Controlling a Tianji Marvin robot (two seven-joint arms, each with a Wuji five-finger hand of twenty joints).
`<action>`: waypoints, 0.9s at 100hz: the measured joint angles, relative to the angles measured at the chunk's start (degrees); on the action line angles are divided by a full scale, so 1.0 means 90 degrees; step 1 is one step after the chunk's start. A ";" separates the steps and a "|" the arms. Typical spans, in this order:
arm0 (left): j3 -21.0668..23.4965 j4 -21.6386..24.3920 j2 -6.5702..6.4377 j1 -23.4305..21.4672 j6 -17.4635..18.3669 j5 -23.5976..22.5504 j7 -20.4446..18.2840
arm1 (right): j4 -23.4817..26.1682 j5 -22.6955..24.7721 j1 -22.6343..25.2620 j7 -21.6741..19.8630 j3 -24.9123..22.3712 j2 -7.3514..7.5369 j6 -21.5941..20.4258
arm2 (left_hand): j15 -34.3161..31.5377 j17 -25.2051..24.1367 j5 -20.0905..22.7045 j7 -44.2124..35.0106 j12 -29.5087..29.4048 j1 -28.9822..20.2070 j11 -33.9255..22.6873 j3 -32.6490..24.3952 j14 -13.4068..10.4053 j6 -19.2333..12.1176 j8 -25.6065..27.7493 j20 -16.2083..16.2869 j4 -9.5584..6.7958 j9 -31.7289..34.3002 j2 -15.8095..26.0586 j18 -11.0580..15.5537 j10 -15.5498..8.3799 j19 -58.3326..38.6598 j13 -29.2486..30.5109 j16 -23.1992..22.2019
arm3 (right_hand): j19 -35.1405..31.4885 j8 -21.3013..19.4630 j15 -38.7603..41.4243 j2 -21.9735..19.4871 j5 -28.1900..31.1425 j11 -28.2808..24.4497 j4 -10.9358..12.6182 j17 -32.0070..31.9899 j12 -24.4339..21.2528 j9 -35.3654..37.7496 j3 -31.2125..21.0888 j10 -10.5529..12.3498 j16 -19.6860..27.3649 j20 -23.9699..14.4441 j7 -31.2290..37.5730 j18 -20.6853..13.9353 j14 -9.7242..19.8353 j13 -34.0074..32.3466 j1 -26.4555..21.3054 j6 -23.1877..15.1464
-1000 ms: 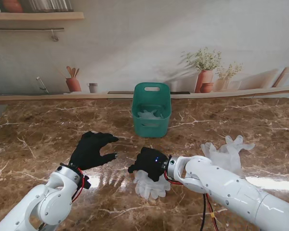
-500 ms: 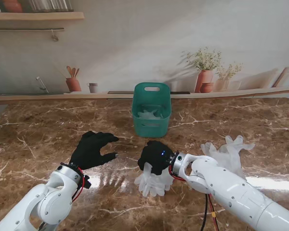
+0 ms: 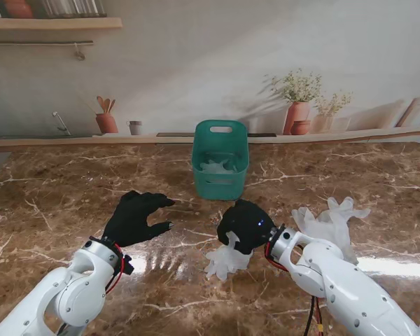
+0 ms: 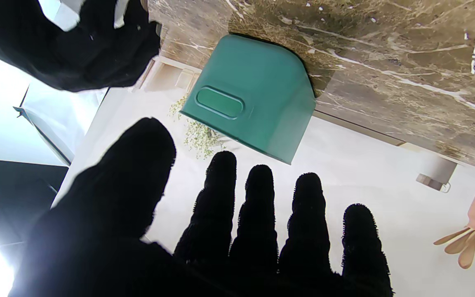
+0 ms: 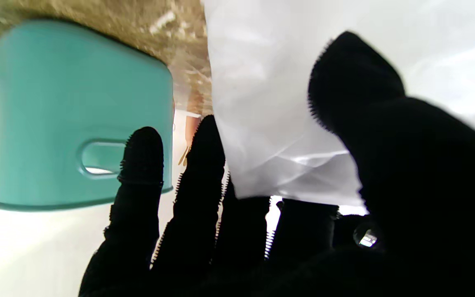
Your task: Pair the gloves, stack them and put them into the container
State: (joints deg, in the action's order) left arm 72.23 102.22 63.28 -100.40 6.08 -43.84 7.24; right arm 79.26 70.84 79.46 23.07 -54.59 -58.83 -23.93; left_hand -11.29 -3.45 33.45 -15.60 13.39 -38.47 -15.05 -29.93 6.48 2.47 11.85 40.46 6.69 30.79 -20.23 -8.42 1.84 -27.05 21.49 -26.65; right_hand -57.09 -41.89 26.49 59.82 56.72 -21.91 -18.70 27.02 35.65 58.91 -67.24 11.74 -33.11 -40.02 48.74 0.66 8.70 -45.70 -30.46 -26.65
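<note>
My right hand point(image 3: 243, 224), in a black covering, is shut on a translucent white glove point(image 3: 227, 260) that hangs from it just over the table, nearer to me than the green container point(image 3: 220, 159). In the right wrist view the white glove point(image 5: 270, 115) is pinched between thumb and fingers point(image 5: 204, 165), with the container point(image 5: 64, 111) beyond. More white gloves point(image 3: 331, 220) lie in a pile to the right. White gloves point(image 3: 218, 166) rest inside the container. My left hand point(image 3: 134, 215) hovers open to the left, fingers spread point(image 4: 258, 206), holding nothing.
The brown marble table point(image 3: 56, 189) ends at a wooden ledge point(image 3: 336, 135) along the back wall. The container point(image 4: 254, 95) stands mid-table near that ledge. The wall behind is a printed kitchen scene with pots and plants.
My right hand has risen and moved right and away from me toward the container, lifting the white glove with it. The left hand has stayed put.
</note>
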 measured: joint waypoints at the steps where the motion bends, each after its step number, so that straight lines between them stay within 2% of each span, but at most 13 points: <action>1: -0.0003 0.0000 0.0000 0.0001 0.0000 0.0002 0.0000 | 0.0009 0.0007 0.0022 -0.0006 -0.0012 0.0009 0.0000 | 0.0000 0.0000 0.0000 0.0000 0.0000 0.0000 0.0001 0.0000 0.0000 0.0000 0.0000 0.0000 0.0000 0.0000 0.0000 0.0000 0.0000 0.0000 0.0000 0.0000 | 0.0000 0.0000 0.0007 0.0001 0.0000 -0.0010 0.0000 -0.0006 -0.0055 -0.0048 -0.0001 -0.0002 0.0007 0.0000 0.0000 0.0000 0.0000 0.0000 0.0008 0.0000; 17: -0.0055 -0.0014 0.0000 0.0038 0.0007 0.0034 0.0004 | 0.0058 0.0088 0.0325 -0.0208 -0.0205 0.0104 0.0000 | 0.0000 0.0000 0.0000 0.0000 -0.0001 0.0000 0.0003 0.0000 -0.0001 0.0000 0.0000 0.0000 0.0000 0.0000 0.0000 0.0000 0.0000 0.0069 0.0000 0.0002 | 0.0404 -0.0001 -0.0469 0.0030 0.0000 0.0542 0.0000 -0.0257 -0.0705 -0.0704 -0.0008 -0.0211 0.0423 0.0000 -0.0002 0.0106 -0.0137 0.0452 0.0011 -0.0001; 30: -0.0078 -0.0029 0.0000 0.0068 0.0024 0.0040 0.0003 | 0.0033 -0.0323 0.0406 -0.0990 -0.0303 0.0118 -0.0277 | 0.0000 0.0000 0.0000 0.0000 -0.0002 0.0000 0.0004 0.0000 -0.0001 0.0000 0.0000 0.0000 0.0000 0.0000 0.0000 0.0000 0.0000 0.0071 0.0000 0.0003 | 0.1196 0.0494 -0.1338 -0.0183 -0.0204 0.1052 0.0000 -0.0681 -0.1419 -0.1525 0.0047 -0.0635 0.1082 0.0240 -0.0260 0.0405 -0.0570 0.0949 0.0916 0.0387; 34: -0.0085 -0.0034 0.0000 0.0077 0.0026 0.0041 0.0003 | 0.0011 -0.0642 0.0424 -0.1262 -0.0341 0.0114 -0.0431 | 0.0000 0.0000 0.0000 0.0000 -0.0002 0.0000 0.0004 0.0000 -0.0001 0.0000 0.0000 0.0000 0.0000 0.0000 0.0000 0.0000 -0.0001 0.0071 0.0000 0.0003 | 0.1303 0.0407 -0.1491 -0.0275 -0.0202 0.1127 0.0000 -0.0712 -0.1583 -0.1689 0.0059 -0.0650 0.1229 0.0317 -0.0559 0.0473 -0.0719 0.1071 0.1184 0.0594; 38: -0.0090 -0.0035 0.0001 0.0084 0.0026 0.0042 0.0003 | -0.0016 -0.0942 0.0440 -0.1437 -0.0355 0.0106 -0.0505 | 0.0000 0.0000 0.0000 0.0000 -0.0002 0.0000 0.0005 0.0000 -0.0001 0.0000 0.0000 0.0000 0.0000 0.0000 0.0000 0.0000 -0.0001 0.0071 0.0000 0.0003 | 0.1392 0.0043 -0.1679 -0.0332 -0.0201 0.1251 0.0394 -0.0719 -0.1790 -0.1925 0.0059 -0.0801 0.1383 0.0467 -0.1032 0.0625 -0.0965 0.1126 0.1579 0.0865; 41: -0.0093 -0.0036 0.0001 0.0087 0.0026 0.0044 0.0001 | -0.0042 -0.1054 0.0449 -0.1448 -0.0350 0.0097 -0.0507 | 0.0000 0.0000 0.0000 0.0000 -0.0002 0.0000 0.0005 0.0000 -0.0001 0.0000 0.0000 0.0000 0.0000 0.0000 0.0000 0.0000 -0.0001 0.0072 0.0000 0.0003 | 0.1417 -0.0126 -0.1712 -0.0290 -0.0277 0.1302 0.0499 -0.0659 -0.1867 -0.2065 0.0030 -0.0903 0.1448 0.0536 -0.1164 0.0721 -0.1067 0.1126 0.1672 0.0934; 50: -0.0094 -0.0036 0.0001 0.0090 0.0026 0.0045 -0.0019 | -0.0161 -0.0949 0.0403 -0.1183 -0.0177 0.0090 -0.0380 | 0.0000 0.0000 0.0000 0.0000 -0.0002 0.0000 0.0006 0.0000 -0.0001 0.0000 0.0000 0.0000 0.0000 0.0000 0.0000 0.0000 -0.0001 0.0072 0.0000 0.0003 | 0.1274 -0.0579 -0.1733 0.0289 -0.0514 0.1397 0.0502 -0.0149 -0.2027 -0.2267 -0.0232 -0.1030 0.1524 0.0657 -0.1286 0.0797 -0.1305 0.0866 0.1645 0.1088; 60: -0.0092 -0.0035 0.0001 0.0090 0.0025 0.0050 -0.0045 | -0.0456 -0.0836 0.0149 -0.0814 0.0350 0.0098 -0.0120 | 0.0000 0.0000 0.0000 0.0000 -0.0002 0.0000 0.0005 0.0000 -0.0001 0.0000 0.0000 0.0000 0.0000 0.0000 0.0000 0.0000 -0.0001 0.0074 0.0000 0.0003 | 0.0471 -0.1163 -0.1496 0.0481 -0.0641 0.1040 0.0457 0.0739 -0.2025 -0.2101 -0.0293 -0.1075 0.1533 0.0848 -0.0910 0.0672 -0.1162 0.0157 0.1135 0.0993; 68: -0.0087 -0.0034 0.0001 0.0090 0.0033 0.0055 -0.0047 | -0.0611 -0.0871 -0.0067 -0.0560 0.0621 0.0088 -0.0027 | 0.0000 0.0000 0.0000 0.0001 -0.0002 0.0000 0.0007 0.0000 -0.0001 0.0000 0.0000 0.0000 0.0000 0.0000 0.0000 0.0000 -0.0002 0.0076 0.0000 0.0004 | -0.0300 -0.1158 -0.1386 0.0430 -0.0644 0.0279 0.0095 0.1540 -0.1462 -0.1159 -0.0207 -0.0855 0.1224 0.0883 -0.0599 0.0391 -0.1001 -0.0593 0.0351 0.0871; 73: -0.0082 -0.0034 0.0000 0.0090 0.0051 0.0056 -0.0047 | -0.0734 -0.0886 -0.0220 -0.0367 0.0779 0.0064 -0.0011 | 0.0000 0.0000 0.0000 0.0001 -0.0002 0.0000 0.0007 0.0000 -0.0001 0.0000 0.0000 0.0000 -0.0001 0.0000 0.0000 0.0000 -0.0003 0.0080 0.0000 0.0004 | -0.0719 -0.1115 -0.0872 0.0389 -0.0507 -0.0108 0.0048 0.1904 -0.0995 -0.0565 -0.0129 -0.0685 0.0720 0.0885 -0.0328 0.0300 -0.0686 -0.1070 -0.0180 0.0793; 75: -0.0080 -0.0034 0.0000 0.0090 0.0059 0.0056 -0.0047 | -0.0800 -0.0898 -0.0279 -0.0267 0.0841 0.0050 -0.0006 | 0.0000 0.0000 0.0000 0.0001 -0.0002 0.0000 0.0007 0.0000 -0.0001 0.0000 0.0000 0.0000 -0.0001 0.0000 0.0000 0.0000 -0.0003 0.0080 0.0000 0.0004 | -0.1049 -0.0995 -0.0116 0.0356 -0.0355 -0.0224 0.0045 0.2165 -0.0454 -0.0047 -0.0067 -0.0633 0.0320 0.0885 -0.0155 0.0261 -0.0563 -0.1568 -0.0472 0.0772; 81: -0.0076 -0.0034 0.0000 0.0090 0.0073 0.0057 -0.0048 | -0.1001 -0.0931 -0.0405 0.0001 0.0973 -0.0003 0.0001 | 0.0000 0.0000 0.0000 0.0001 -0.0002 0.0000 0.0007 0.0000 -0.0001 0.0000 0.0000 0.0000 -0.0001 0.0000 0.0000 0.0000 -0.0004 0.0081 0.0000 0.0004 | -0.1591 -0.0692 0.1146 0.0232 0.0065 -0.0409 0.0023 0.2635 0.0308 0.0798 -0.0041 -0.0586 0.0016 0.0886 0.0076 0.0228 -0.0562 -0.2417 -0.0570 0.0703; 90: -0.0074 -0.0034 0.0000 0.0089 0.0075 0.0062 -0.0049 | -0.1066 -0.0998 -0.0370 0.0057 0.0885 -0.0067 -0.0027 | 0.0000 0.0000 0.0000 0.0001 -0.0002 0.0000 0.0007 0.0000 -0.0001 0.0000 0.0000 0.0000 -0.0001 0.0000 0.0000 0.0000 -0.0004 0.0085 0.0000 0.0004 | -0.1879 -0.0459 0.1698 0.0178 0.0264 -0.0534 0.0022 0.2912 0.0568 0.1129 0.0190 -0.0586 -0.0095 0.0886 0.0151 0.0229 -0.0566 -0.2686 -0.0829 0.0705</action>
State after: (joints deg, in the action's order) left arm 71.56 101.91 63.29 -99.60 6.75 -43.28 6.81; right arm 69.67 61.87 76.13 23.58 -46.63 -59.44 -24.17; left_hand -11.29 -3.45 33.45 -15.60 13.37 -38.47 -14.98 -29.93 6.47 2.47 11.85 40.46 6.68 30.79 -20.23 -8.42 1.80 -26.28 21.49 -26.61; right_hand -74.00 -46.02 41.77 61.42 59.09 -26.72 -18.50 53.23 40.76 69.07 -65.52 6.47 -33.96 -32.04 50.09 2.72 3.61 -69.87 -37.91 -20.31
